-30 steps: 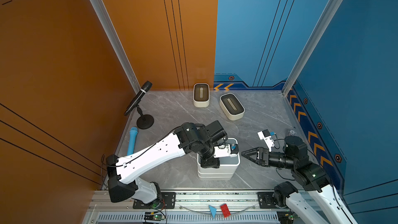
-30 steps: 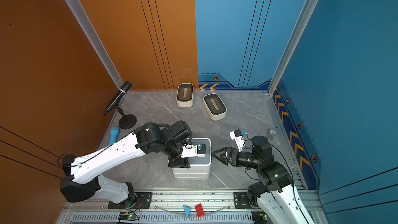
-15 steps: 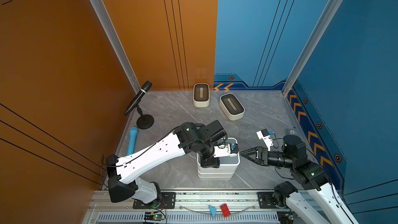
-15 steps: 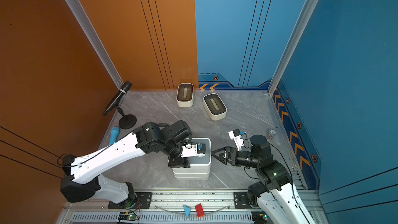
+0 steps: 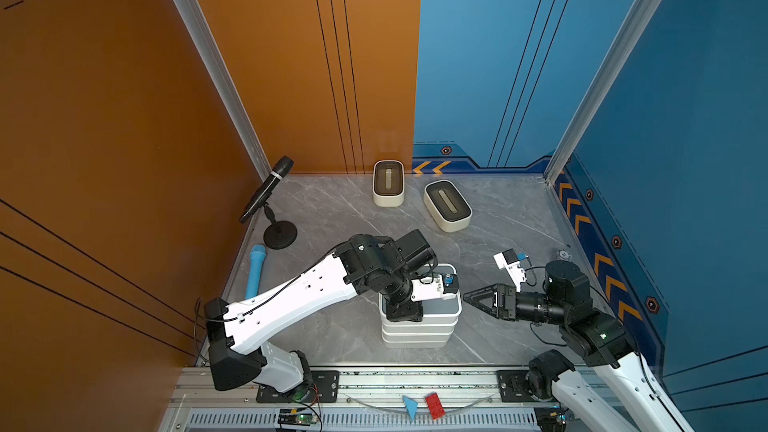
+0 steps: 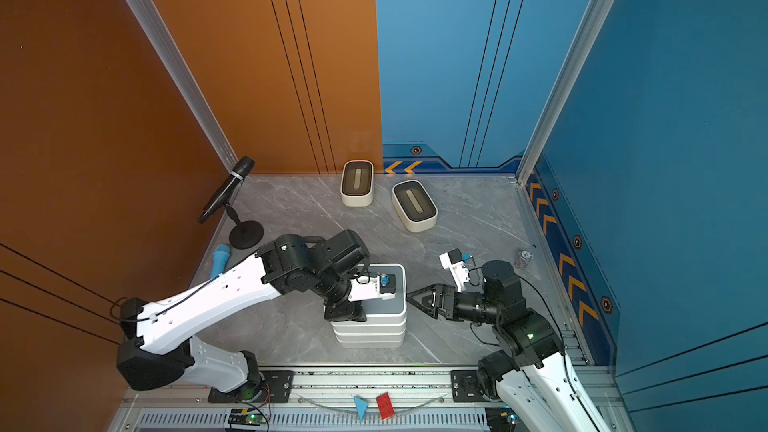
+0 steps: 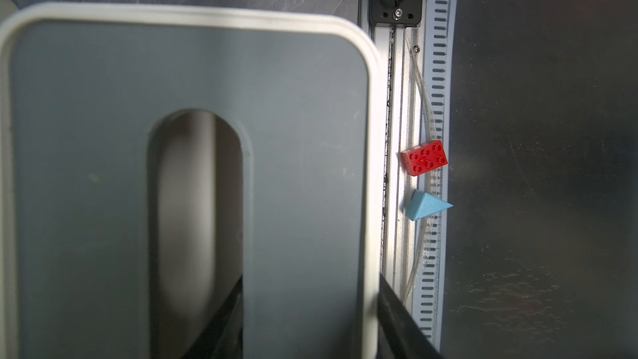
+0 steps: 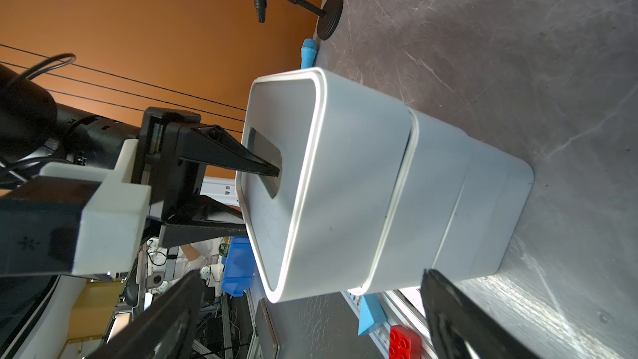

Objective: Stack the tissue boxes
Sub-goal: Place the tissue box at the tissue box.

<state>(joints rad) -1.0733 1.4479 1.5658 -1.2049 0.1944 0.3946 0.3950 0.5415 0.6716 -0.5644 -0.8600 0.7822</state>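
Barely any change: left gripper (image 8: 260, 200) stays clamped on the top grey-lidded white tissue box (image 5: 441, 310); right gripper (image 5: 468, 299) hangs wide open, empty.

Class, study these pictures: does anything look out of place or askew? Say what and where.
A red brick and a blue wedge lie on the front rail, off the tabletop. One dark-lidded box sits askew beside its straight neighbour.
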